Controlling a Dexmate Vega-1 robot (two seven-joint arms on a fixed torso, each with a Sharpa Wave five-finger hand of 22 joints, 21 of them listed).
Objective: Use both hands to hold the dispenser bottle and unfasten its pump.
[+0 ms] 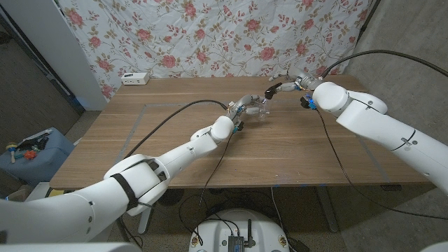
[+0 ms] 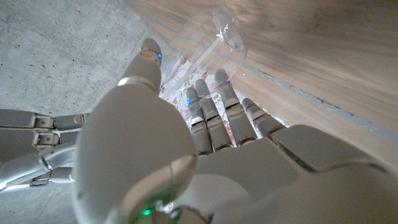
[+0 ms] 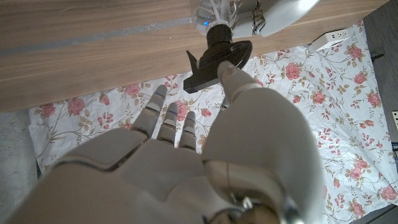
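A clear dispenser bottle stands out over the far middle of the table, and my left hand grips its body from the near side. In the left wrist view the bottle shows as a faint glassy shape past my left hand's fingertips. Its dark pump points toward my right hand. In the right wrist view the pump sits on the bottle's neck, my right hand's thumb tip touches it, and the other fingers are spread apart from it.
A white power strip lies at the table's far left edge. A floral cloth hangs behind the table. Black cables trail along both arms. A blue bin stands on the floor at the left.
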